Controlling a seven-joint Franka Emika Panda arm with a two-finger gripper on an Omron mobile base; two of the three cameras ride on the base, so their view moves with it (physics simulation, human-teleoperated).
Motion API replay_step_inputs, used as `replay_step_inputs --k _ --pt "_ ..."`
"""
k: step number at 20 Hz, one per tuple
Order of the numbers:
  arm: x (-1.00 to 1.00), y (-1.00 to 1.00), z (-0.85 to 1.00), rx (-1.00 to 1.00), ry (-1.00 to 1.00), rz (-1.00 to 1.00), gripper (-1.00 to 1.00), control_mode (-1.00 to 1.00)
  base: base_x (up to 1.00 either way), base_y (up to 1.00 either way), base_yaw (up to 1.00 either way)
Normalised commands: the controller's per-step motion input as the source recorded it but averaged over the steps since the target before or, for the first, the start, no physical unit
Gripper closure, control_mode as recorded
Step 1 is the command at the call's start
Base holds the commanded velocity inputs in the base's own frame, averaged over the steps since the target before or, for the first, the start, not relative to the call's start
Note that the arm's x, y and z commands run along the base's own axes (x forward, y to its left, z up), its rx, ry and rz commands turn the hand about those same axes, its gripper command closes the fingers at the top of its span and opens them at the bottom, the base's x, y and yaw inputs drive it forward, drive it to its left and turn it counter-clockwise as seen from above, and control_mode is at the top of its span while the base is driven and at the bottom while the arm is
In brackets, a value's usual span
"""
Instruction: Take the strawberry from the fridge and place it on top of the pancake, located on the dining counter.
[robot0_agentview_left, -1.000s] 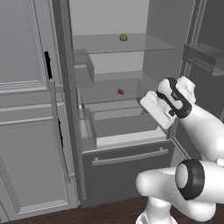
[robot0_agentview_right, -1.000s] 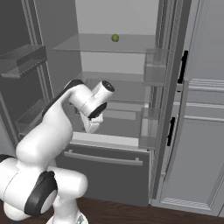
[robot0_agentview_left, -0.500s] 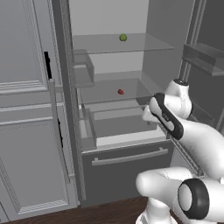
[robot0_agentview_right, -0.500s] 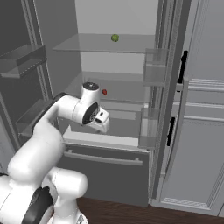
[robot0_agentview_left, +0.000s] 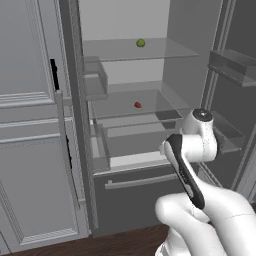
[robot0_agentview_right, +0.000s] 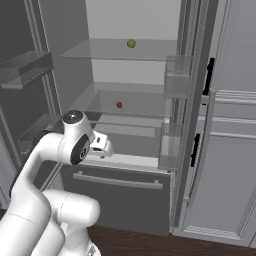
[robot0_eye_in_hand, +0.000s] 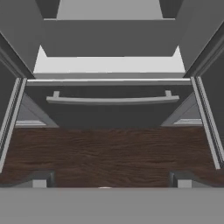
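Observation:
The fridge (robot0_agentview_left: 186, 60) (robot0_agentview_right: 105, 20) stands with both doors open. On its middle glass shelf lies the tiny red strawberry (robot0_agentview_left: 137, 105) (robot0_agentview_right: 119, 105). My gripper (robot0_agentview_right: 105, 150) (robot0_eye_in_hand: 109, 181) hangs in front of the pull-out drawers, lower than the strawberry's shelf and nearer to me. It is tilted down at the bottom drawer's bar handle (robot0_eye_in_hand: 111, 99) and the floor. Its fingertips (robot0_eye_in_hand: 41, 179) stand wide apart, open, with nothing between them. The pancake and the dining counter are out of view.
A small green round fruit (robot0_agentview_left: 141, 43) (robot0_agentview_right: 131, 43) sits on the top glass shelf. Door bins (robot0_agentview_left: 232, 67) (robot0_agentview_right: 177, 82) jut out on both sides of the opening. Panelled grey cabinets (robot0_agentview_left: 30, 150) (robot0_agentview_right: 230, 150) flank the fridge. Dark wood floor (robot0_eye_in_hand: 109, 153) lies below.
The arm has folded: its wrist has swung over, and the hand has dropped from strawberry-shelf height to in front of the drawers. The strawberry and green fruit have not moved.

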Motion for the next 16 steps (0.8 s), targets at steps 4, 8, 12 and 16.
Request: replay_step_inputs --k 4,8,12,16 --pt "-0.25 0.39 -0.14 -0.01 0.03 -0.1 -1.0 -1.0 0.0 0.0 0.0" --pt "-0.29 0.02 -0.25 0.0 0.0 0.0 -1.0 -1.0 0.0 0.0 0.0" --pt "-0.18 0.0 -0.08 0.03 0.0 0.01 -1.0 -1.0 0.0 0.0 0.0" --pt "-0.2 0.0 -0.17 0.0 0.0 0.04 -1.0 -1.0 0.0 0.0 0.0"
